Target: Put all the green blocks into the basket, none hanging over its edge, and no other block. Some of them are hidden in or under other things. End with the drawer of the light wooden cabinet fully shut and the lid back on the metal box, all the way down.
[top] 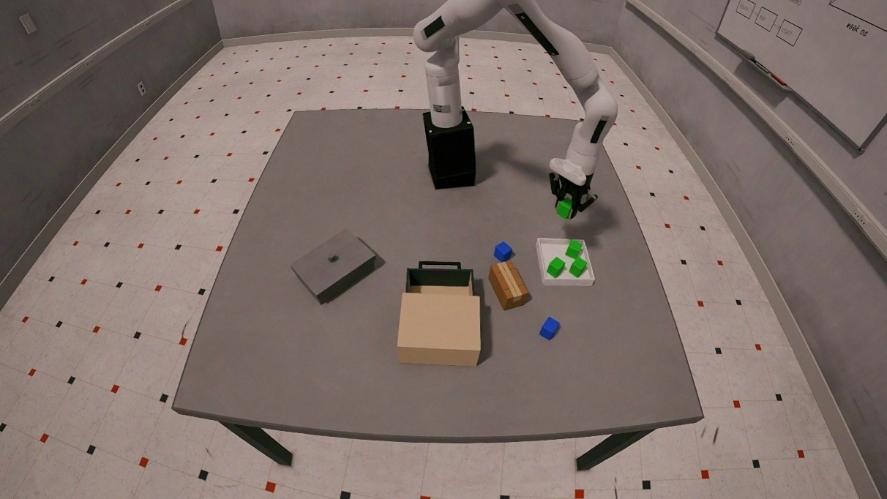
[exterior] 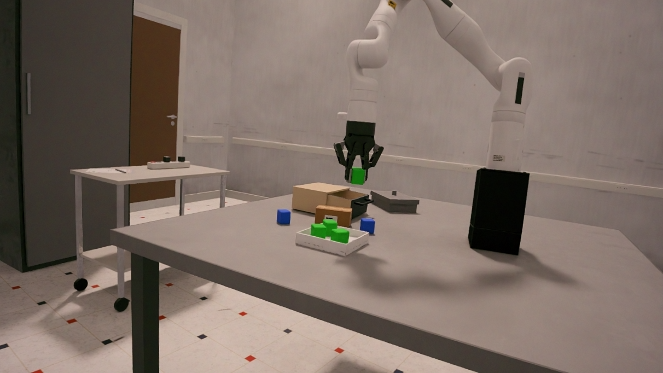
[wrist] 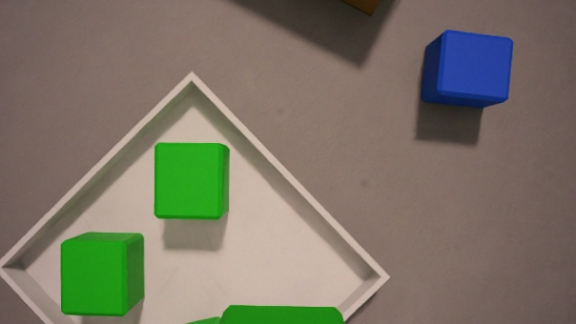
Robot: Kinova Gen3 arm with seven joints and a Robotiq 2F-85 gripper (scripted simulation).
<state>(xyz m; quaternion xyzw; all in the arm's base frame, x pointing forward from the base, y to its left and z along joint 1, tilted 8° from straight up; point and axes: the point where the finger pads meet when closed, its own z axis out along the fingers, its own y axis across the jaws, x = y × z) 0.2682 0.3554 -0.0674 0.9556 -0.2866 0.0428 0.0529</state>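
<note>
My gripper (top: 565, 211) (exterior: 357, 176) is shut on a green block (top: 563, 208) (exterior: 358, 176) (wrist: 282, 315), held in the air above and behind the white basket (top: 567, 284) (exterior: 319, 244) (wrist: 286, 175) in the top view. Three green blocks (top: 573, 249) (top: 555, 266) (top: 577, 266) lie inside the basket. The light wooden cabinet (top: 439, 325) (exterior: 308, 198) has its drawer (top: 439, 275) (exterior: 361, 204) pulled out; no block shows in its visible part. The grey metal box (top: 339, 286) (exterior: 398, 207) has its knobbed lid (top: 331, 248) on; its inside is hidden.
A blue block (top: 503, 251) (exterior: 367, 226) (wrist: 472, 67) lies between basket and drawer, beside a brown taped carton (top: 508, 285) (exterior: 333, 214). Another blue block (top: 549, 328) (exterior: 283, 216) lies nearer the table's front edge. The black robot base (top: 451, 155) (exterior: 498, 210) stands at the back.
</note>
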